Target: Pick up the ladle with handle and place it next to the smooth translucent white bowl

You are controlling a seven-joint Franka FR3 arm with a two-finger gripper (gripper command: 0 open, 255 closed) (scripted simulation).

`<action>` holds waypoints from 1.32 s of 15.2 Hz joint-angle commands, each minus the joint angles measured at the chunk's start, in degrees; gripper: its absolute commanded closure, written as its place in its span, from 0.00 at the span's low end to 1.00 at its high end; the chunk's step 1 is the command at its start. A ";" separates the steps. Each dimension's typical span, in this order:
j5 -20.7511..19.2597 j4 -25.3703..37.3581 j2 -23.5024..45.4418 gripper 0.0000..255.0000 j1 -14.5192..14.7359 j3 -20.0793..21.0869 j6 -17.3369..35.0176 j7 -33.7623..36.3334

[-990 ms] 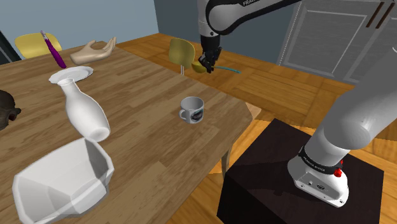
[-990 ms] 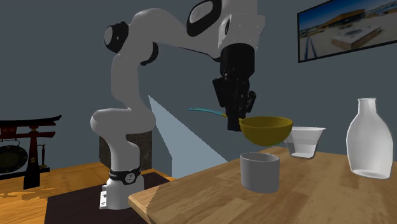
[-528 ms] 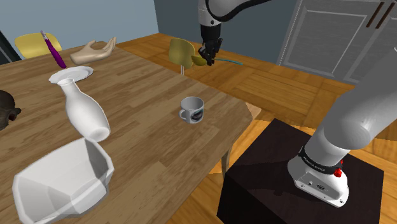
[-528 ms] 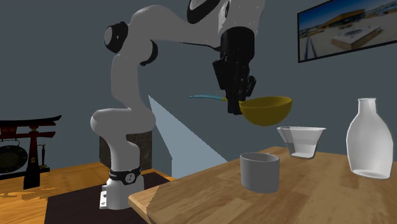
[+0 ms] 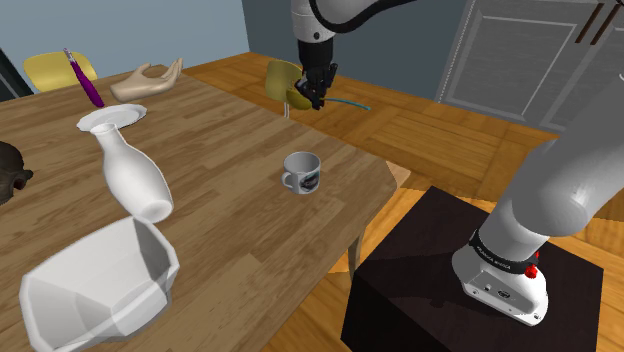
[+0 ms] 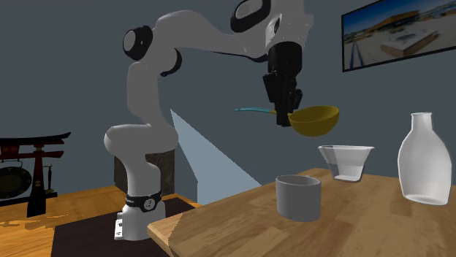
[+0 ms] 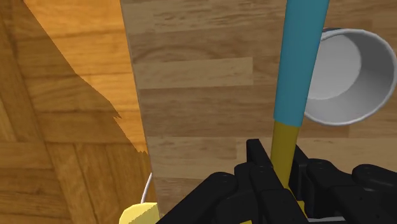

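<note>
Gripper pinching ladle by handle, aloft at upper centre of second exterior view. Bowl at lower right, behind mug, near vase. Risk: narrow pinch lets ladle swivel or slip. Descent may clip mug or vase.

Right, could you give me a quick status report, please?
Gripper shut on ladle, aloft over table edge. Translucent bowl beyond mug. Vase beside it.

We list one ladle, cup mustard-yellow, handle teal, and one gripper, all black. We also enter a grey mug with a dark print, a white vase, a white bowl and a brown wood-grain table.
</note>
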 commanded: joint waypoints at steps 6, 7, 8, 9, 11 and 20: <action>-0.08 3.35 2.62 1.00 4.26 6.15 -2.60 10.28; -0.22 4.15 3.29 1.00 4.84 7.02 -3.03 11.74; -0.40 5.01 4.02 1.00 5.45 7.88 -3.48 13.22; -0.63 5.95 4.82 1.00 6.08 8.72 -3.94 14.71; -1.21 8.03 6.64 1.00 7.40 10.37 -4.93 17.73; -6.38 21.41 18.41 1.00 15.09 16.77 -10.86 31.55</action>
